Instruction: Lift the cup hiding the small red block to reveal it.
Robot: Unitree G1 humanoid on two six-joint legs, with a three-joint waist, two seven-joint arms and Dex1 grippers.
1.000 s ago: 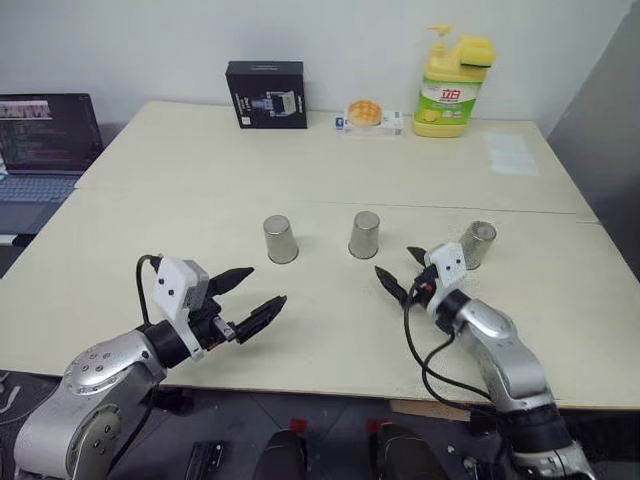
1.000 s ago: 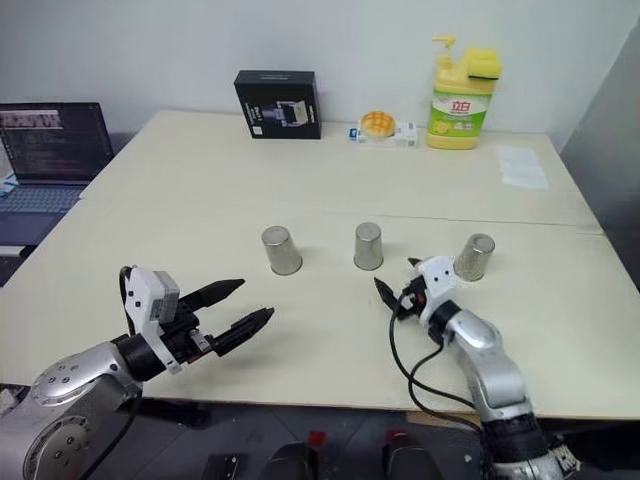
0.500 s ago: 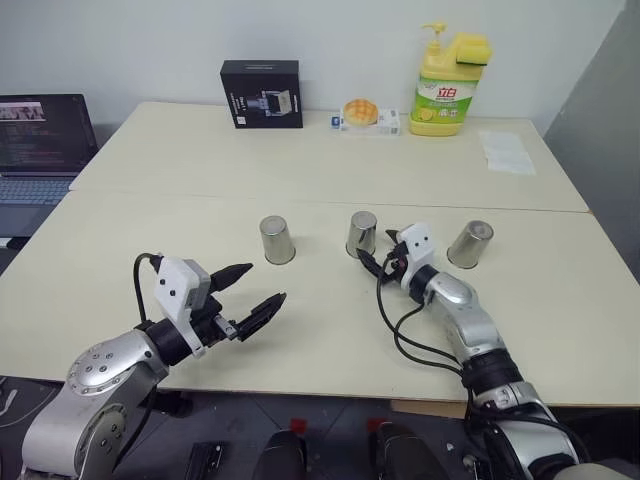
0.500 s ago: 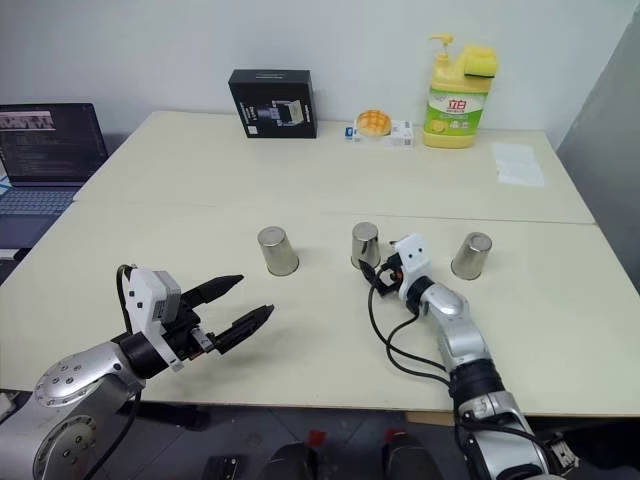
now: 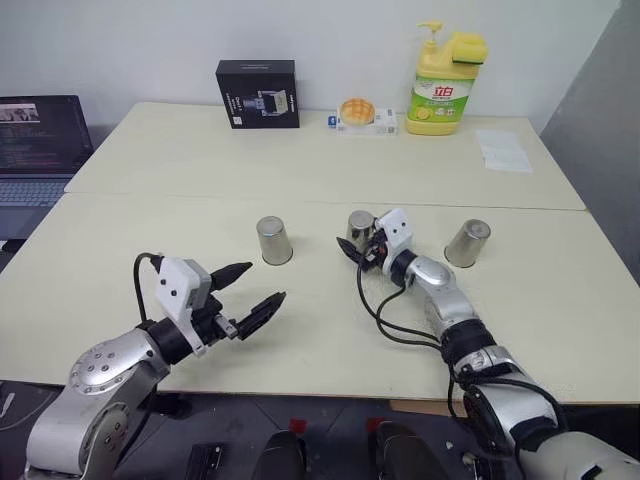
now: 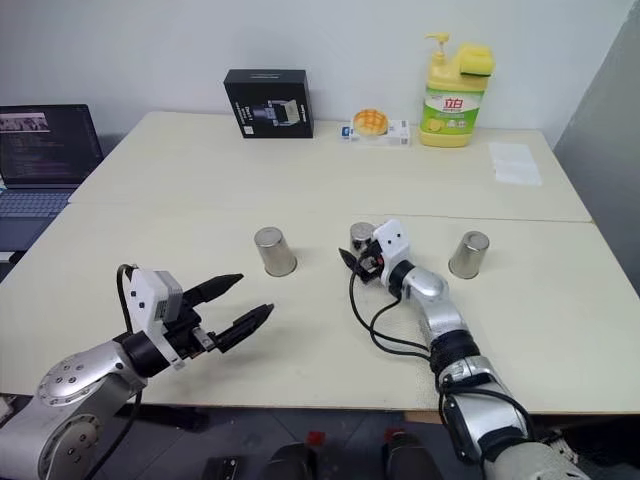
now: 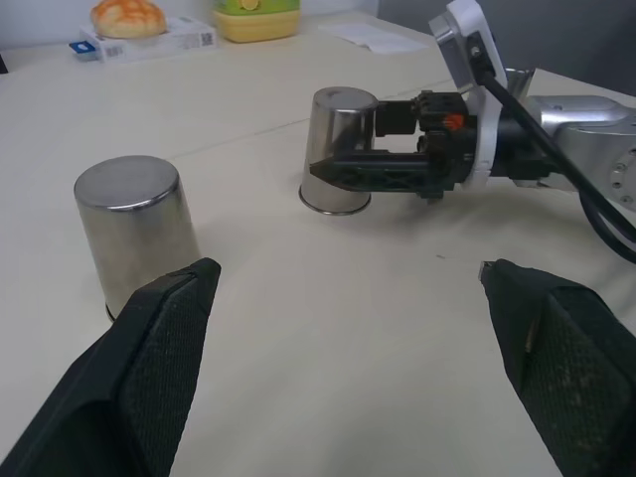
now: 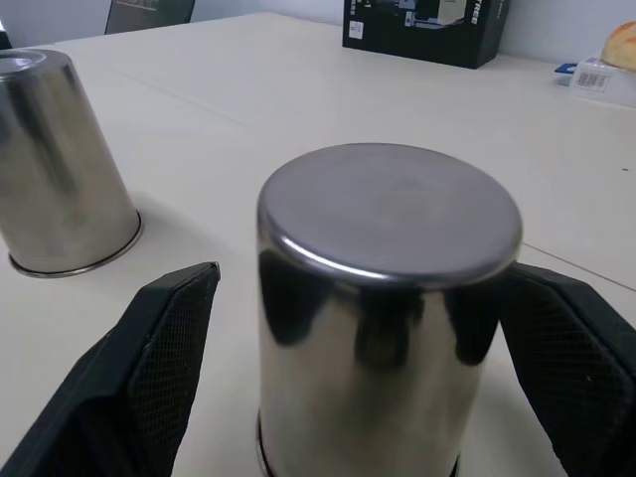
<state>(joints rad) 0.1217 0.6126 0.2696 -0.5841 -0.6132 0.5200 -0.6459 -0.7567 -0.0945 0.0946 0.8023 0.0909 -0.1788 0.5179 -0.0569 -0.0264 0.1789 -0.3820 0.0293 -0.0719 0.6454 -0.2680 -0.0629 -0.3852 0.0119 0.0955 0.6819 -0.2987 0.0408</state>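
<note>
On the pale tabletop (image 5: 150,225), the right gripper (image 5: 359,246) has advanced from beside the right-hand cup to the middle cup (image 8: 388,298), fingers open astride it, ungripped; left gripper (image 5: 250,295) open, idle; the small red block hidden.

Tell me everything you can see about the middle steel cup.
The middle cup is a plain brushed-steel tumbler, slightly tapered, standing upside down on the cream table, flat base up, rim on the surface. It reflects dark shapes. The right hand brackets it with one black finger on each side; contact is not clear. It stands between two alike cups.
</note>
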